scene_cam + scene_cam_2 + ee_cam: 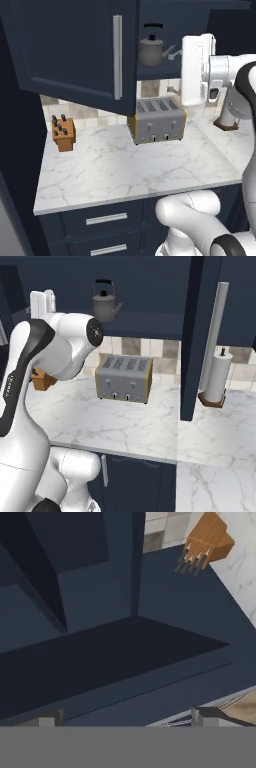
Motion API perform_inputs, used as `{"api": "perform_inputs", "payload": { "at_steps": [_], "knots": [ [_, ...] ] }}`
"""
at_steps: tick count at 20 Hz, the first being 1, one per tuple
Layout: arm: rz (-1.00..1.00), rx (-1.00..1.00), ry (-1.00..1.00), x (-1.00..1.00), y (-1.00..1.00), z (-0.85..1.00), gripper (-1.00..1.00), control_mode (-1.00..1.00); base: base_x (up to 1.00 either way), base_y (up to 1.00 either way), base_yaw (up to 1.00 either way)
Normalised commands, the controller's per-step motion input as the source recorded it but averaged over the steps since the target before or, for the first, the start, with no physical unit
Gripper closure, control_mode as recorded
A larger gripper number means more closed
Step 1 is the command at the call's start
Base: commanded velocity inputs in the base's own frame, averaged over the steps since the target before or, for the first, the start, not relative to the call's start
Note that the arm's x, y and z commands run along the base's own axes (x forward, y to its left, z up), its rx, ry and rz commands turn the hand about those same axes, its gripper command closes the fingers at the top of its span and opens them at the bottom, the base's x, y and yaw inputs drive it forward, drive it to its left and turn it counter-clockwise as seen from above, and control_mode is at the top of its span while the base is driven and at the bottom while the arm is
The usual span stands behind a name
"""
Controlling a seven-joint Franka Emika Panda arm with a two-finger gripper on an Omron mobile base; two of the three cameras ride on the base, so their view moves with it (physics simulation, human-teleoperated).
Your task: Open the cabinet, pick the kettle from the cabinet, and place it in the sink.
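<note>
Gleaming dull grey, the kettle (151, 50) sits on the cabinet (70, 47) shelf, just beside the claw (125, 722) and at about its height: a rounded metal body with a curved spout, a black arched handle and a black lid knob. The claw is spread wide, holding nothing, its small dark fingertips (50, 718) framing flat, matte navy panels. Two framed-panel doors stand swung open, each carrying a long silver bar handle (117, 56). Below the claw, a boxy brushed-metal toaster (156, 120) and a wooden knife block (63, 133) rest on the veined white marble worktop (120, 170).
</note>
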Motion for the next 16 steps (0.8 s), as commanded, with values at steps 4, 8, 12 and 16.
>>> {"api": "perform_inputs", "payload": {
  "at_steps": [4, 8, 12, 16],
  "knots": [
    [0.06, 0.00, 0.00, 0.17, 0.16, 0.00, -1.00, -1.00, 0.00, 0.00, 0.00],
    [0.06, 0.00, 0.00, 0.22, 0.28, -0.01, -1.00, -1.00, 0.00, 0.00, 0.00],
    [0.06, 0.00, 0.00, 0.30, 0.23, -0.04, -1.00, -1.00, 0.00, 0.00, 0.00],
    [0.07, -0.01, 0.00, 0.26, 0.32, -0.02, -1.00, -1.00, 0.00, 0.00, 0.00]
  ]
}}
